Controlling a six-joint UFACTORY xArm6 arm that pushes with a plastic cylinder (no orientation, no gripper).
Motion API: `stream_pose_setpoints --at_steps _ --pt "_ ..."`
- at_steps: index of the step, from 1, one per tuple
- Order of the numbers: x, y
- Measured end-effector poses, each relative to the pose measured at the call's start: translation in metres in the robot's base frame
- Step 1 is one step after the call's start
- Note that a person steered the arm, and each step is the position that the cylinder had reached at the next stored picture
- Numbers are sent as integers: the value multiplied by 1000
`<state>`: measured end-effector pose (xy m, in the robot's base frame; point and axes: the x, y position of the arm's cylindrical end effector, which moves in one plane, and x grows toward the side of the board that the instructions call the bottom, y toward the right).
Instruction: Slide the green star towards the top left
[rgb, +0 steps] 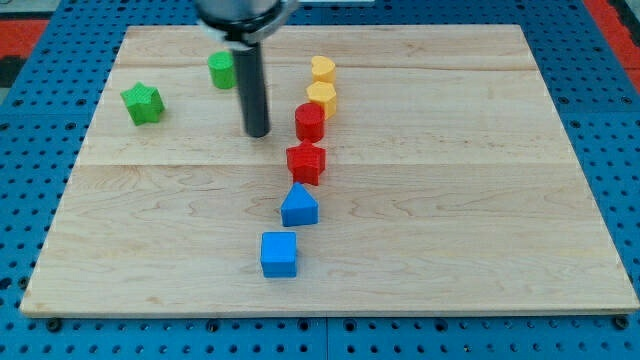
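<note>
Your green star sits near the left edge of the bench, in the upper part, well apart from everything but the green block up and to its right, whose shape is partly hidden by the rod. The tool is a bare rod with nothing to clench or release, and it holds nothing; my tip rests on the wood to the right of the star and a little lower, between it and the red cylinder. To send the star towards the top left, you want the tip to meet it on the lower right face, so first bring the tip leftward until it stands just beside that corner of the star, then drive up and left through the star's middle. Aim through the centre: a star has points, and an off-centre touch will likely spin it or let it slip off the rod. Keep the push slow and straight, and correct early if the star begins to turn. On the approach, stay below the green block so you do not nudge it. The column in the view's middle, with the yellow heart, a second yellow block, the red star, the blue house shape and the blue cube, lies behind your path and should stay untouched. Stop short of the bench edge.
</note>
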<state>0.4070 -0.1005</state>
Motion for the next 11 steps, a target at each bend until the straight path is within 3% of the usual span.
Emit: stream_pose_setpoints --at_steps 1,2,3,5,6,8,10,11 --pt "12 -79" --pt "-10 -149" --pt "-40 -142" --pt "-78 -51" --pt "-106 -41" --pt "-115 -84" --pt "-144 -10" --pt "-150 -45"
